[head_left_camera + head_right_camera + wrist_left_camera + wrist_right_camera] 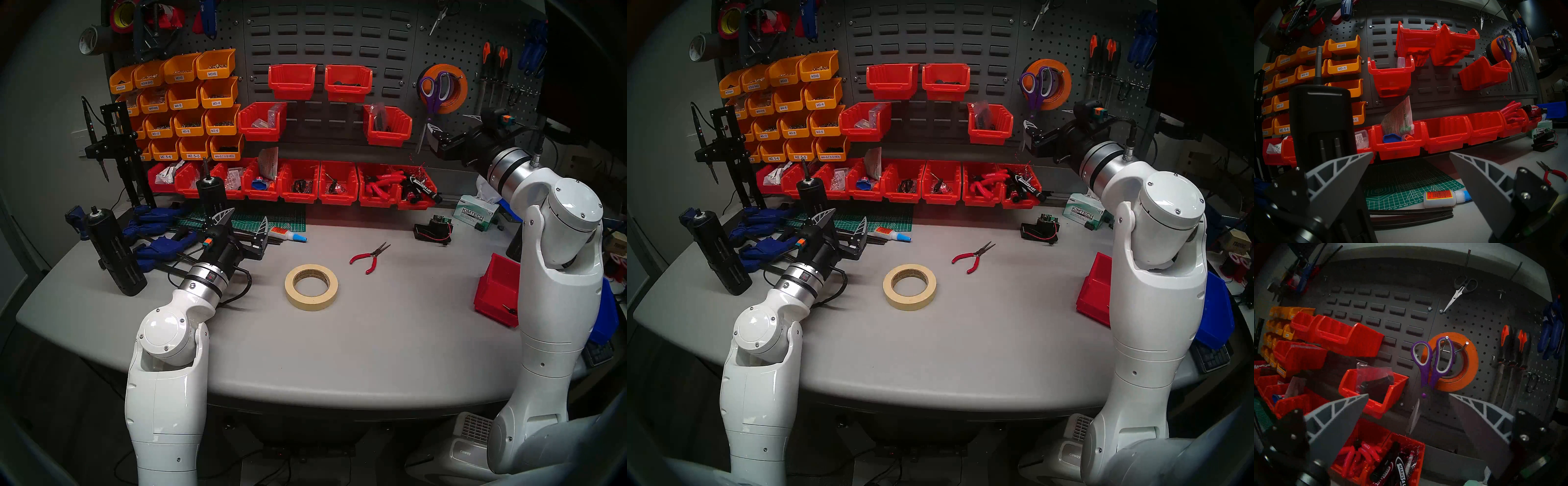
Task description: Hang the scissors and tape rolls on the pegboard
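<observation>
The purple-handled scissors (435,89) (1430,361) hang by one finger loop from a hook on the dark grey pegboard (451,44) (1483,322), blades pointing down. Behind them the orange tape roll (458,85) (1469,365) hangs on the same hooks, with a black roll (1491,50) behind it. My right gripper (453,124) (1409,394) is open just below the handles; the blade hangs free beyond its fingertips. The cream masking tape roll (310,303) (910,302) lies flat mid-table. My left gripper (248,215) (1411,152) is open and empty above the green mat.
Red pliers (369,258) lie right of the cream roll and a glue bottle (288,234) lies by the mat. Black tool stands (112,254) and blue clamps crowd the left. A red bin (498,292) sits at the right edge. Small dark-handled scissors (1463,287) hang higher up.
</observation>
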`<state>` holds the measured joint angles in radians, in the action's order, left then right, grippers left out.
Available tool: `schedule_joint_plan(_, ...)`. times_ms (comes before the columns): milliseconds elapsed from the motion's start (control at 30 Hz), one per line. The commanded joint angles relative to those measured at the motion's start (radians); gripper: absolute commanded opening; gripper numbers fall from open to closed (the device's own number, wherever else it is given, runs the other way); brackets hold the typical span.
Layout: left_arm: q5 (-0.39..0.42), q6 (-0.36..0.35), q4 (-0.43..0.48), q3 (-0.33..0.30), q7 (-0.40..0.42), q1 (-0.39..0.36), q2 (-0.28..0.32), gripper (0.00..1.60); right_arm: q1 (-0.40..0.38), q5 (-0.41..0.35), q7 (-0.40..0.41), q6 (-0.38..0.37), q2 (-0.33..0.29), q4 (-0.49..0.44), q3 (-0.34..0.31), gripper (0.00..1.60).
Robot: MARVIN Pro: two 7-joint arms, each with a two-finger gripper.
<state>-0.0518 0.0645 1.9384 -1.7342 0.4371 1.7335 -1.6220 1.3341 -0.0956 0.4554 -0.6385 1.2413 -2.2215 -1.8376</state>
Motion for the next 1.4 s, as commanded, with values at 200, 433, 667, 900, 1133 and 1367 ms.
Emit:
schedule_joint_plan(200, 0.000, 0.005, 0.001, 0.000, 0.000, -0.001, 0.000, 1.60, 0.192, -0.088, 0.114, 0.015, 0.029, -0.189, -0.107, 1.60)
schedule_joint_plan(433, 0.000, 0.005, 0.001, 0.000, 0.000, -0.001, 0.000, 1.60, 0.291, -0.131, 0.181, 0.039, 0.070, -0.222, -0.161, 1.60)
schedule_joint_plan(667, 0.000, 0.004, 0.001, 0.000, 0.000, -0.001, 0.000, 1.60, 0.380, -0.180, 0.242, 0.091, 0.124, -0.222, -0.202, 1.60)
schedule_joint_plan(900, 0.000, 0.004, 0.001, 0.000, 0.000, -0.001, 0.000, 1.60, 0.476, -0.212, 0.286, 0.134, 0.182, -0.222, -0.201, 1.60)
schedule_joint_plan(1133, 0.000, 0.004, 0.001, 0.000, 0.000, -0.001, 0.000, 1.60, 0.567, -0.196, 0.304, 0.214, 0.237, -0.222, -0.146, 1.60)
schedule_joint_plan(1367, 0.000, 0.003, 0.001, 0.000, 0.000, -0.001, 0.000, 1.60, 0.638, -0.159, 0.288, 0.305, 0.286, -0.222, -0.082, 1.60)
